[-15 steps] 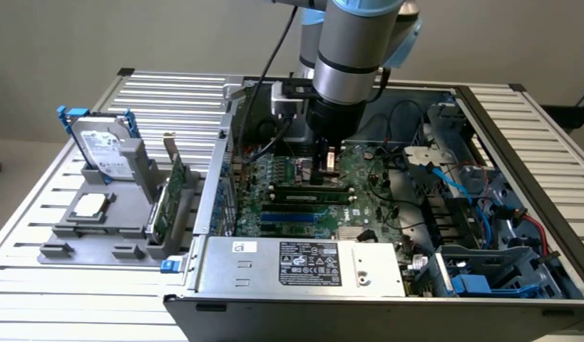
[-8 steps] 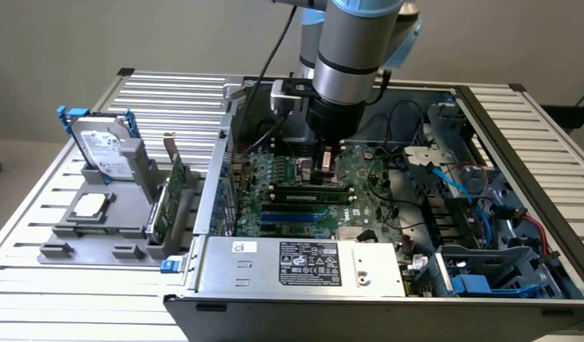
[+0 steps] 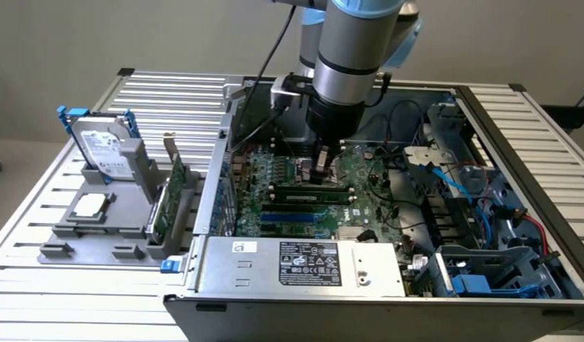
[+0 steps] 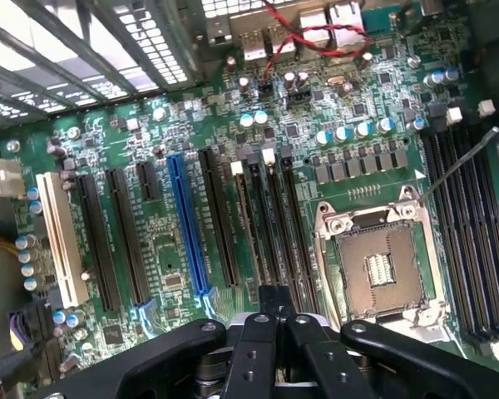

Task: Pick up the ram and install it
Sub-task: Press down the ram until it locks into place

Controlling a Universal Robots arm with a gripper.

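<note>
The ram (image 3: 316,191), a long narrow green stick, lies along a slot on the motherboard (image 3: 368,206) inside the open computer case. My gripper (image 3: 321,174) points straight down onto the board, its tips at or just behind the stick's far edge; whether they touch it I cannot tell. In the wrist view the gripper (image 4: 274,303) is shut, its black fingers (image 4: 258,349) pressed together with nothing between them. It hangs over the group of long black memory slots (image 4: 270,224) next to the bare CPU socket (image 4: 378,270).
Case walls (image 3: 215,178) ring the board. The power supply (image 3: 301,263) sits at the front, with drive bays and blue and red cables (image 3: 491,206) at the exterior view's right. A grey fixture (image 3: 111,228) on the slatted table holds a hard drive (image 3: 106,149) and an upright green card (image 3: 172,189).
</note>
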